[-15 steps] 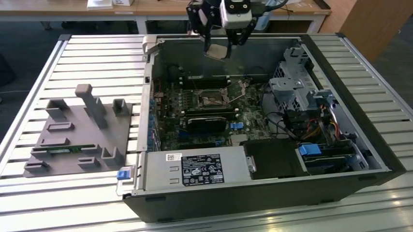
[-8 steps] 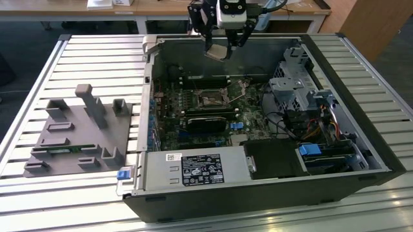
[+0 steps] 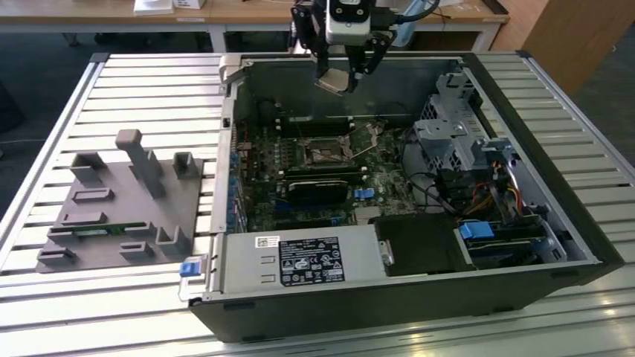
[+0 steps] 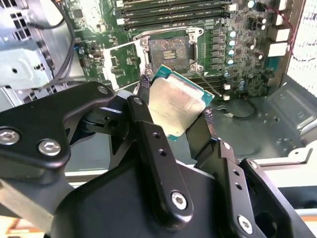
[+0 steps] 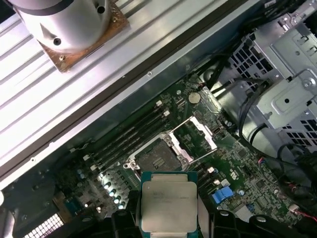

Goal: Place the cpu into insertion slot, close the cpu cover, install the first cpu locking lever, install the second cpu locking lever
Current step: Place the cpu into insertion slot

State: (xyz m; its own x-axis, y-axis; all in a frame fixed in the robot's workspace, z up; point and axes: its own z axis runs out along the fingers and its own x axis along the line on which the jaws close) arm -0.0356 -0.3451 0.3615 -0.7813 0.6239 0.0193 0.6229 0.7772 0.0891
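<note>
Gripper (image 3: 337,76) grasps the cpu (image 5: 169,206) by opposite edges, underside kept clear, above the bare socket (image 5: 157,159); cpu cover (image 5: 196,135) stands open.

Ribbed silver metal worktable (image 3: 59,111) up front. Pale wooden desk (image 3: 248,15) behind, white papers (image 3: 154,6) on top. Wooden cabinet (image 3: 581,37) at exterior view's right. Dark floor (image 3: 30,67).

The gripper (image 3: 344,73) hangs over the far side of the open computer case (image 3: 397,305) and pinches the cpu (image 3: 334,82), which is tilted. Down inside the case, the insertion slot (image 3: 325,155) sits on the green board (image 3: 263,216), well apart from the cpu. A grey plastic holder (image 3: 119,212) lies on the slatted table (image 3: 59,134), at the exterior view's left of the case.
</note>
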